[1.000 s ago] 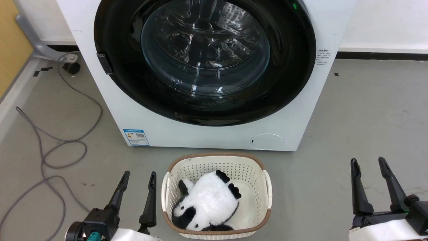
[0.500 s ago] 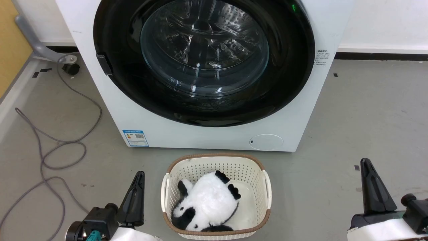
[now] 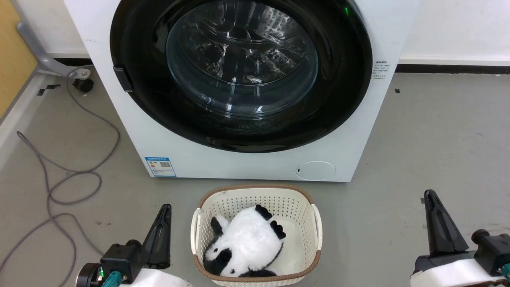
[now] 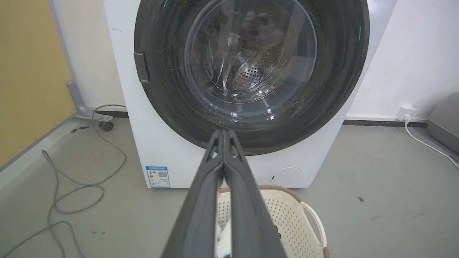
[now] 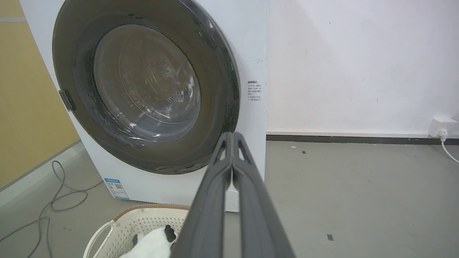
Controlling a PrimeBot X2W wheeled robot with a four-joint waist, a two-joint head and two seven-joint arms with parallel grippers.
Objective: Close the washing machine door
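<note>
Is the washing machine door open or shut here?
Slightly open. The washing machine door stands slightly out from the front of the washing machine at its handle side, which overlaps the machine's left edge in the right wrist view.

Grey floor, washer, basket, cable

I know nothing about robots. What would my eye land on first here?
The glossy black washing machine door, its clear glass bowl at centre, stands slightly ajar on the white washing machine at the top middle. Before it on the grey floor stands a cream basket holding a plush panda. At the lower corners, the left pincer and the right pincer are shut, empty.
</note>
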